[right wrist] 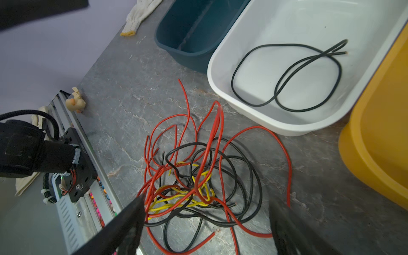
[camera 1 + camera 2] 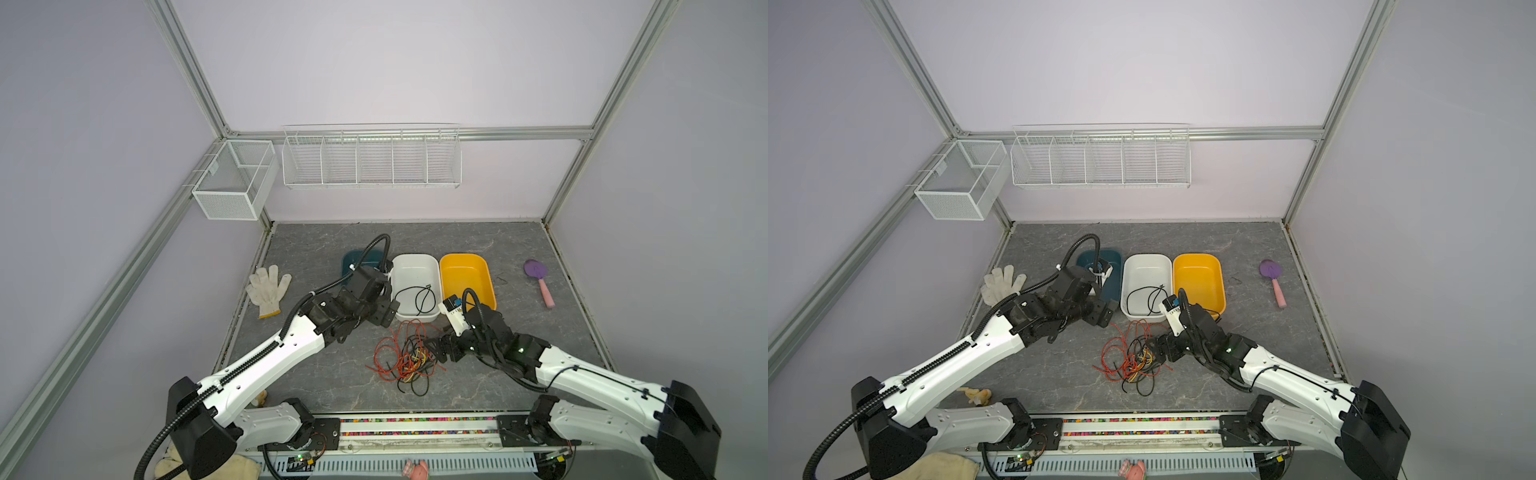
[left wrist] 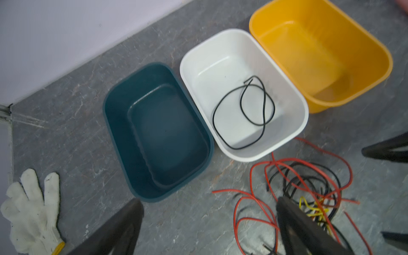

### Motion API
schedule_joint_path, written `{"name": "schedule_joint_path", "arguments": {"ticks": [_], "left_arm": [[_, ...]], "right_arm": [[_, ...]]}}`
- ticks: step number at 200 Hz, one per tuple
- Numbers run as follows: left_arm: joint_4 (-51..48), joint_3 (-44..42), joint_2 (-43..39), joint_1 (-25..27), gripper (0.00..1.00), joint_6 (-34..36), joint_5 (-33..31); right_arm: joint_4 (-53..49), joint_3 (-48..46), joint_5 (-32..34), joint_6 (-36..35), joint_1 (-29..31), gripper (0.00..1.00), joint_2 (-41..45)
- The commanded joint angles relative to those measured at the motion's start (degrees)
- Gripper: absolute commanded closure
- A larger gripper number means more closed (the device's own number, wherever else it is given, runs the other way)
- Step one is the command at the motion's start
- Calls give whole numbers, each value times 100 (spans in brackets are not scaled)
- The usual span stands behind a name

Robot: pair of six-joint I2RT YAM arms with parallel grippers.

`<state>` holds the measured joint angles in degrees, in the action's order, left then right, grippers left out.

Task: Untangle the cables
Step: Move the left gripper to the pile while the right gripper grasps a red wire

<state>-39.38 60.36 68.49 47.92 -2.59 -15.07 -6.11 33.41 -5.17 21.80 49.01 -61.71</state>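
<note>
Grey tabletop [image 2: 340, 386] holds cables [image 2: 409, 357] knotted at 6 o'clock of white bin [image 2: 415, 268], L gripper [image 3: 208, 199] & R gripper [image 1: 207, 201] both spread wide, empty; risk: R pinch probably catches several strands, dragging whole clump.

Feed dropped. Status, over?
Left hand, right hand open, empty. One black cable in white bin; tangle on table at right hand. Nothing blocking.

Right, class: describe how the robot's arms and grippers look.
White shells with black joints and bases on left arm and right arm, each trailing a black corrugated hose. A green light glows on the right wrist. Black tapered fingers on left gripper and right gripper.
</note>
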Motion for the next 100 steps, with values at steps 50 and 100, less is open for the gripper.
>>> {"name": "schedule_joint_path", "arguments": {"ticks": [50,100], "left_arm": [[750,-1580,-1059,733,6,847,-304],[1242,-2436,-2130,763,6,1327,398]], "right_arm": [[37,446,-370,-178,91,9,-773],[-295,634,491,-13,86,29,-1157]]}}
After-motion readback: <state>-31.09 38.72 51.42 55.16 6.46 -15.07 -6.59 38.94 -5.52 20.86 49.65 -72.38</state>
